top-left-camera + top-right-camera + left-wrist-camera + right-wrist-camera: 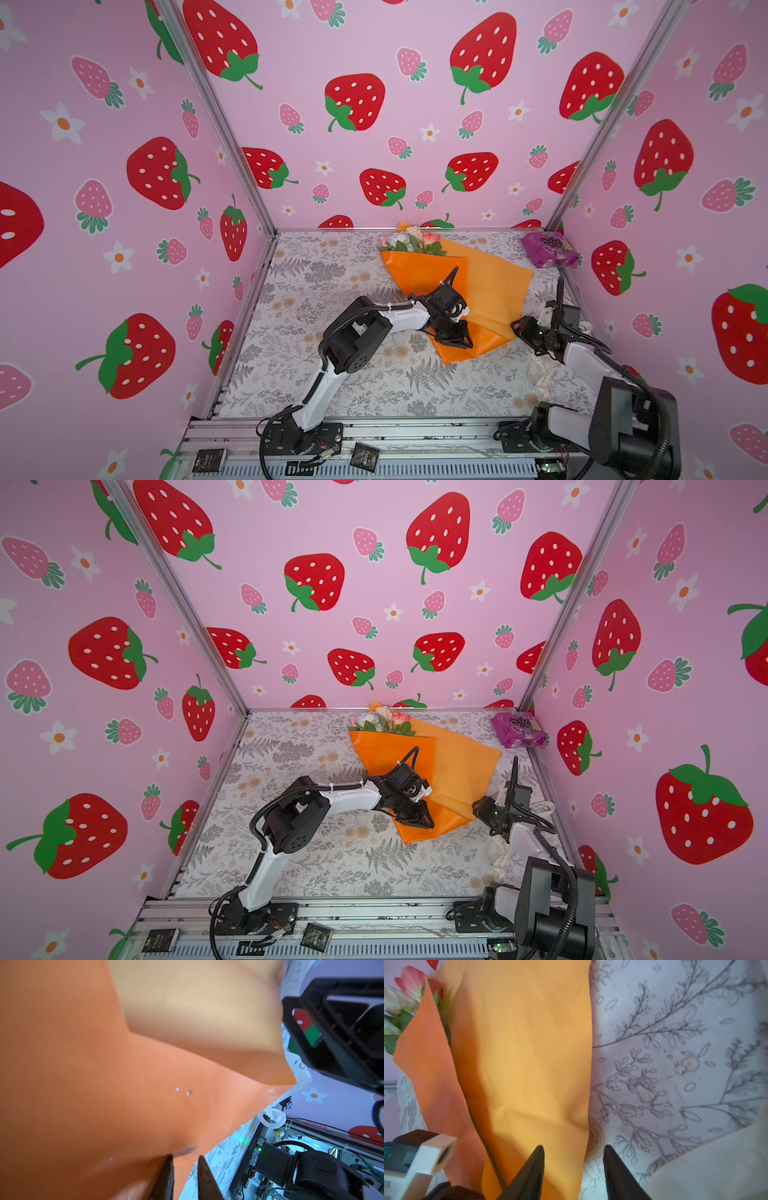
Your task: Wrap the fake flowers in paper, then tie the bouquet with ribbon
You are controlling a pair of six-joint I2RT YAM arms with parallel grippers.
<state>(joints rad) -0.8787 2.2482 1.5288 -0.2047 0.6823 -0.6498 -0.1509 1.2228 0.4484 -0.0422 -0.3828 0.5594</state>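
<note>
"Starting at the rail: cream ribbon (541,384) lies on the floral tablecloth (332,270), just beside the right arm." (MK)

"Right gripper (518,325)?" (JL)

"Jaws stand well apart. In its wrist view the edge of the orange wrapping paper (529,1053) runs into the gap, but neither finger presses on it. Nothing held." (MK)

"Left gripper (457,338)?" (JL)

"On the narrow near end of the bouquet (419,274). Fingers (166,1178) are nearly together, with a fold of the paper pinched between them." (MK)

"Bouquet position?" (JL)

"It lies on the cloth right of centre, narrow end toward the rail, widening toward the back wall (415,137). The left flap is folded over; the right flap lies spread flat. One green stem (480,1138) shows in the fold. Rose heads (415,237), pink, peach and white, stick out at the far end, just before the wall." (MK)

"Beyond that?" (JL)

"Purple packet (546,249) in the far right corner, apart from the paper." (MK)
</note>
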